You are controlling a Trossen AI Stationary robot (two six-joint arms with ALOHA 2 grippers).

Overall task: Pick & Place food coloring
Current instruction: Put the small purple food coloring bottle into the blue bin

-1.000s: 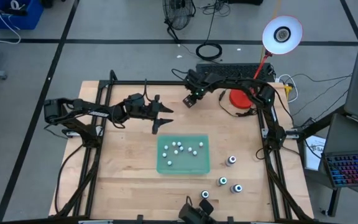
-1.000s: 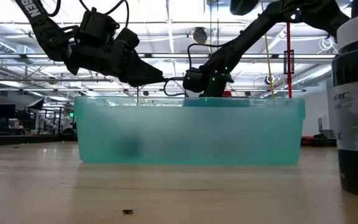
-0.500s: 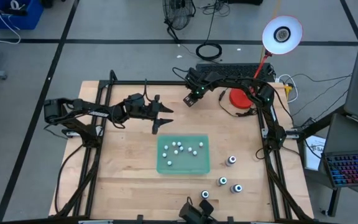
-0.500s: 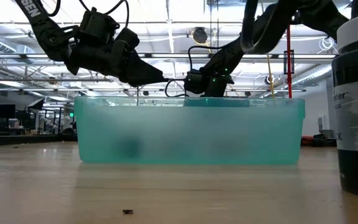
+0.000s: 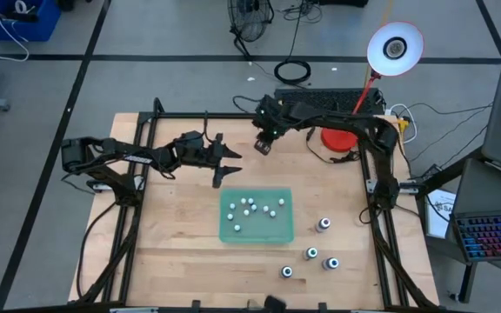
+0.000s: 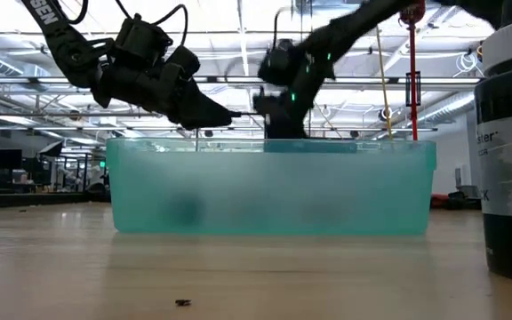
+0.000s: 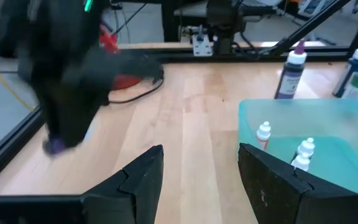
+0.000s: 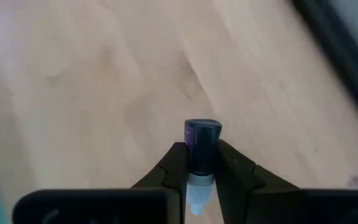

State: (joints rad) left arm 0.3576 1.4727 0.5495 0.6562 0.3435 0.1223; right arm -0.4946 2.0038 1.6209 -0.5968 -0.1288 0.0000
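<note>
My right gripper (image 5: 265, 144) hangs over the far middle of the table, shut on a small purple food coloring bottle (image 8: 201, 144); it is motion-blurred in the low view (image 6: 283, 84). My left gripper (image 5: 226, 167) waits open just beyond the far-left corner of the translucent green tray (image 5: 233, 233), nothing between its fingers (image 7: 140, 182). Several tiny white-capped bottles (image 5: 252, 207) lie in the tray. Further food coloring bottles with green or blue tops (image 5: 323, 225) (image 5: 311, 253) (image 5: 287, 271) stand upright on the table right of and in front of the tray. My right gripper pinches the purple bottle's upper body (image 8: 199, 163) between its two fingers (image 8: 176, 167), just below the white cap (image 8: 195, 194). The fingers slant down from the far right, and the bottle lies along them, cap toward the wrist, purple bottom end (image 8: 202, 129) past the fingertips. It is clear of the table.
A red object (image 5: 336, 138) with a dark cable and a keyboard (image 5: 320, 100) sit at the far right. Dark frame rails (image 5: 381, 200) run along the table's sides. A big dark bottle (image 6: 509, 133) stands close to the low camera. Bare wood lies at the near left.
My right gripper has risen from the table behind the tray and drifted a little toward the left edge, carrying the purple bottle up with it. The low view shows it blurred with motion.
</note>
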